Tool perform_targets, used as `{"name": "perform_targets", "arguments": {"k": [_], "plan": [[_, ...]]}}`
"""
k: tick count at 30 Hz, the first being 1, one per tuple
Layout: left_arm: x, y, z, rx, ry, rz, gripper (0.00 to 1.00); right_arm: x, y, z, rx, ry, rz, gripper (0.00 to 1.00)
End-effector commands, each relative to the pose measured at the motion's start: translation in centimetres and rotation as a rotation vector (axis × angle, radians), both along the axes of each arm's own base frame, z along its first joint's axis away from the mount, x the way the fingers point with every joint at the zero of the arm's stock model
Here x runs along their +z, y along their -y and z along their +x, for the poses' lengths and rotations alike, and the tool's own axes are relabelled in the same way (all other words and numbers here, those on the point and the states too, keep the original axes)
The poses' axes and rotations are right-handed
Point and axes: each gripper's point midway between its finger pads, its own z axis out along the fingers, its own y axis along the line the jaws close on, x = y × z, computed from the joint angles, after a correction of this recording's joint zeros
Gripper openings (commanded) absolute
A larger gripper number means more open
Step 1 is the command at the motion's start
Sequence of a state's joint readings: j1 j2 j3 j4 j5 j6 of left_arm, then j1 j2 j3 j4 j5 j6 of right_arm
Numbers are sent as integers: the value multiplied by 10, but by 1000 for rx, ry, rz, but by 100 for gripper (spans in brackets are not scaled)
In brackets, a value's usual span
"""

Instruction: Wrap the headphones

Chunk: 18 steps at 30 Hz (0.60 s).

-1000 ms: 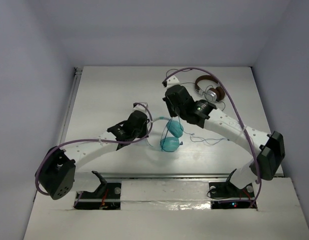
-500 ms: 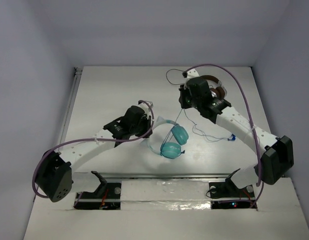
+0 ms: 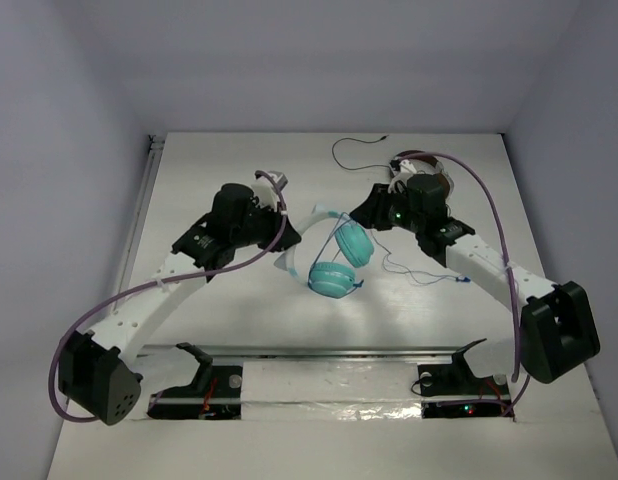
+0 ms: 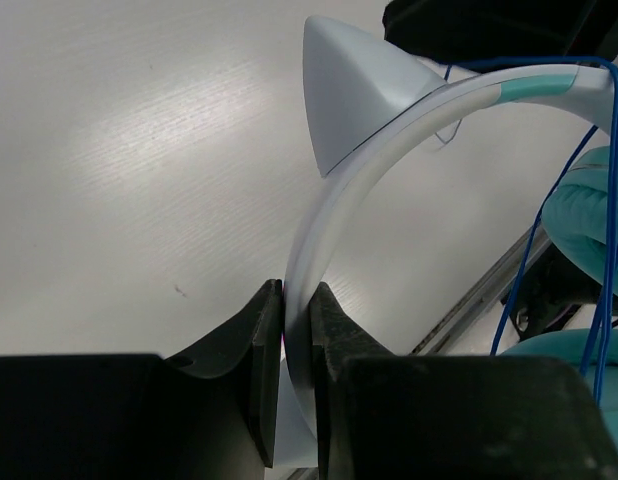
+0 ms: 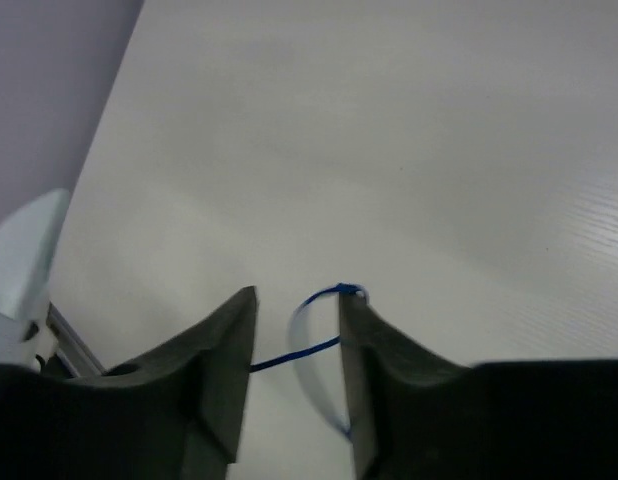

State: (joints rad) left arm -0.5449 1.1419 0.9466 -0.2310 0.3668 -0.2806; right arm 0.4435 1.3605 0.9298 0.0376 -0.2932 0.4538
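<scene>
The headphones hang with two teal ear cups under a pale headband. My left gripper is shut on the headband and holds it up off the table. In the left wrist view the headband runs up from between the closed fingers of that gripper, with a teal cup at right. The thin blue cable trails right from the cups. My right gripper stands just right of the cups. In its wrist view this gripper has its jaws apart, and the cable loops between the fingers.
Brown-and-silver headphones lie at the back right, partly behind my right arm, with their black cable curling to the left. A metal rail runs along the table's near edge. White walls close in the table.
My left gripper has lifted the headband almost straight up. The ear cups swung with it. My right gripper stayed about where it was, keeping the blue cable between its fingers.
</scene>
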Motion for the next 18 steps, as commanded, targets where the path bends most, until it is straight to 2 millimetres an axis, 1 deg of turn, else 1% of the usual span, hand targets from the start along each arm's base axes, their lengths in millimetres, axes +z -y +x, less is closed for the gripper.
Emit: {"name": "perform_targets", "arguments": {"k": [1,2,4,5,7,8,9,10,11,12,13,14,15,16,17,18], "plan": [[71,6,7,-55,122,-161,0,43,-9,-2,74,117,160,49],[82,5,10,-52,141,-179,0,39,-8,-2,68,110,157,52],[91,3,15,-37,150,-182,0,34,-7,-3,57,105,157,56],[100,1,19,-18,166,-177,0,27,-5,-4,48,94,154,57],[107,-1,23,1,175,-169,0,25,-3,-2,34,103,155,57],[117,-4,27,18,190,-172,0,23,0,-1,27,104,159,59],[115,-6,29,31,182,-158,0,24,-1,-2,39,121,169,59],[119,-7,31,41,189,-155,0,18,-2,-6,50,111,170,59],[126,-8,33,52,202,-157,0,15,-2,-7,55,106,173,60],[126,-12,36,77,202,-141,0,11,-2,-7,52,97,174,60],[129,-16,40,99,212,-137,0,11,-3,-8,58,109,182,60],[138,-17,42,105,228,-141,0,2,-4,-12,70,93,183,60],[140,-20,45,116,231,-137,0,-3,-5,-12,72,81,187,60],[144,-20,45,117,238,-140,0,-4,-5,-12,73,87,191,61],[153,-23,48,129,254,-146,0,-12,-3,-13,64,76,184,61],[155,-22,50,129,255,-147,0,-15,-2,-13,56,74,181,64]]}}
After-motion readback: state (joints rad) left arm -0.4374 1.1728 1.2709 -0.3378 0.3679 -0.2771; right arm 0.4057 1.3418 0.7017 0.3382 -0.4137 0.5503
